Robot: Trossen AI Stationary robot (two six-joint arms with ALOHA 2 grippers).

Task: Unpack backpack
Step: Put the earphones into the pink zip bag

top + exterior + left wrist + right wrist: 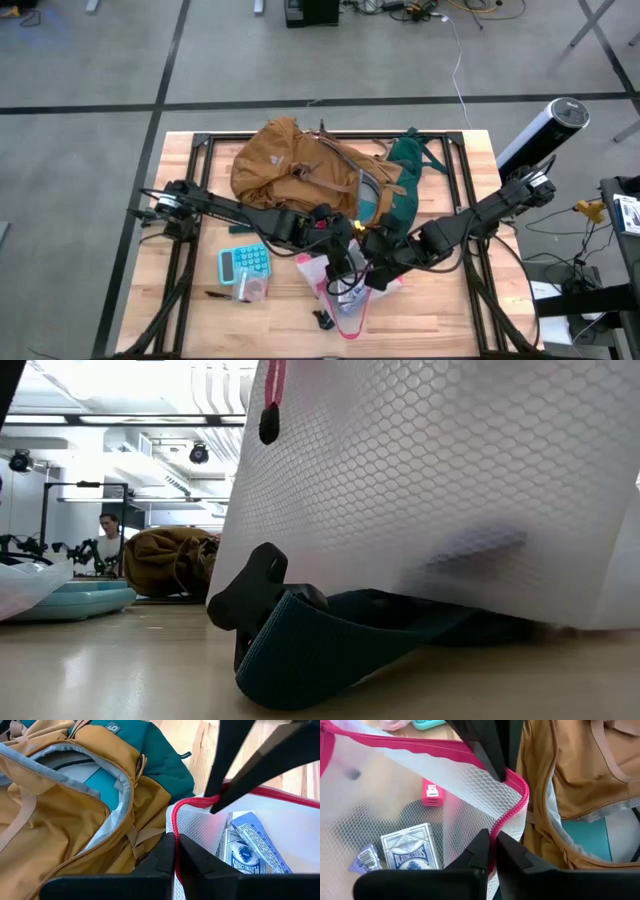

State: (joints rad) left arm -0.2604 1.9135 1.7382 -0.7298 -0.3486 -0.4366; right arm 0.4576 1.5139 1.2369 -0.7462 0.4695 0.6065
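Note:
The mustard-tan backpack (300,165) lies on its side at the far middle of the table, its zip open on grey lining (107,815). In front of it is a clear mesh pouch with a pink zip edge (345,295); a blue card deck (412,852) and a small pink item (431,792) are inside. My left gripper (175,837) and my right gripper (492,837) are both shut on the pouch's pink edge, close together. In the low view the pouch's mesh wall (430,490) stands above a dark green strap with a black buckle (290,640). My left gripper pinches the pouch's pink zip edge (174,822) between its two fingers, slanting down from the table's left. The edge stands lifted and the mesh hangs below it. My right gripper pinches the same pink zip edge (501,822) a little farther along, between its two fingers, slanting down from the table's right. The mesh wall hangs below the fingers, with the pouch's contents low inside.
A teal calculator (245,262) and a small round thing (255,290) lie left of the pouch. A black clip (322,320) sits near the front edge. A silver cylinder (545,130) stands off the table's right far corner. A person (108,535) sits in the room behind.

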